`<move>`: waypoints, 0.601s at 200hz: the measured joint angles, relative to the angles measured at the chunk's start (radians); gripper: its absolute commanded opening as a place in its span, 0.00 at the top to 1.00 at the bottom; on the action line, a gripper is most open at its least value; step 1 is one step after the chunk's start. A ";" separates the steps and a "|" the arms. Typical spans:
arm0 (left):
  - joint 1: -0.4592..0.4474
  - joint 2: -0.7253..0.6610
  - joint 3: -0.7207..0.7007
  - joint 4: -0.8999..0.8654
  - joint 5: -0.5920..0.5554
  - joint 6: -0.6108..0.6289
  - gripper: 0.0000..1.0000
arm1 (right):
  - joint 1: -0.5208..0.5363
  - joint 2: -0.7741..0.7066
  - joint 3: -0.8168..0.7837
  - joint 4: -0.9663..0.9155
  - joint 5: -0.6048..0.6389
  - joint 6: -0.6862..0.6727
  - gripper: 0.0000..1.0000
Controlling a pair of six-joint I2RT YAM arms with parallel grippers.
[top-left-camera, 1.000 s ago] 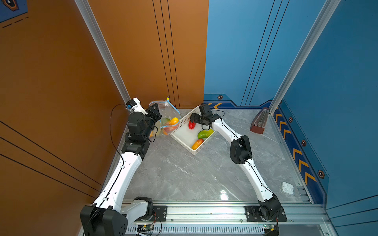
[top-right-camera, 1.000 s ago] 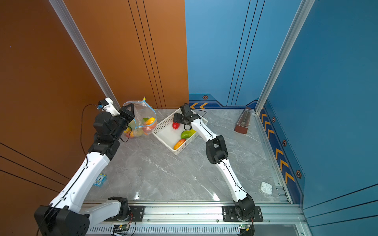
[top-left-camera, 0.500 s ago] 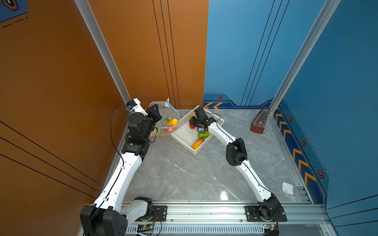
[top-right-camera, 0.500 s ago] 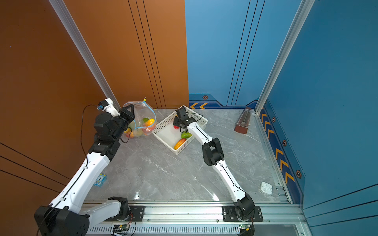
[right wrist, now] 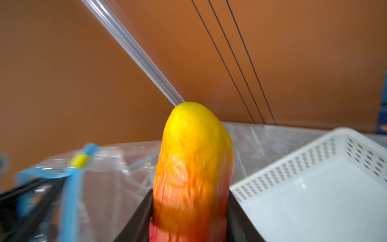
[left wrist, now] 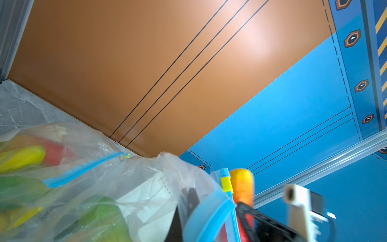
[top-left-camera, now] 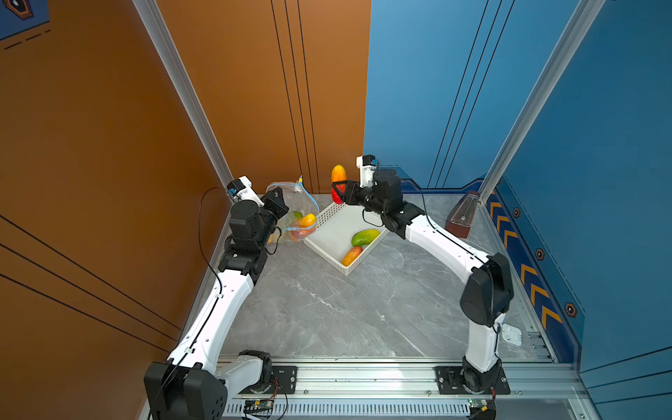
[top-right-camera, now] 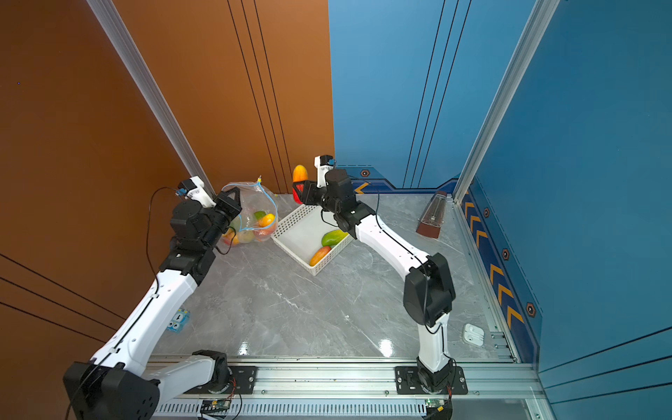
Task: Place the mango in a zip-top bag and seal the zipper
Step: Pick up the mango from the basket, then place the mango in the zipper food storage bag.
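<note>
Toward the far left corner of the tabletop, a white basket holds an orange-red fruit by its near corner and a green fruit just behind it. Beside the basket's left wall, the zip-top bag stands open with several fruits inside, its rim pinched in the closed left gripper. Above the basket's far corner, the right gripper clamps the mango upright, near the bag's mouth.

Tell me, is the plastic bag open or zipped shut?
Open. The bag has its blue zipper edge spread in a wide loop, and the left hand holds one side up.
</note>
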 measured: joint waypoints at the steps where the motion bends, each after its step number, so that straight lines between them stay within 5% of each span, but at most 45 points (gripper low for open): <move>1: 0.000 0.000 0.000 0.000 0.001 -0.001 1.00 | 0.004 -0.011 -0.007 0.017 0.000 -0.003 0.76; 33: -0.008 0.036 0.000 0.000 0.010 -0.023 1.00 | 0.085 -0.089 -0.077 0.271 -0.030 -0.043 0.75; 88: -0.015 0.063 0.000 0.000 0.027 -0.084 1.00 | 0.145 0.093 -0.068 0.365 -0.066 -0.069 0.75; 120: -0.012 0.063 0.000 0.000 0.045 -0.131 1.00 | 0.148 0.185 -0.055 0.364 -0.061 -0.089 0.51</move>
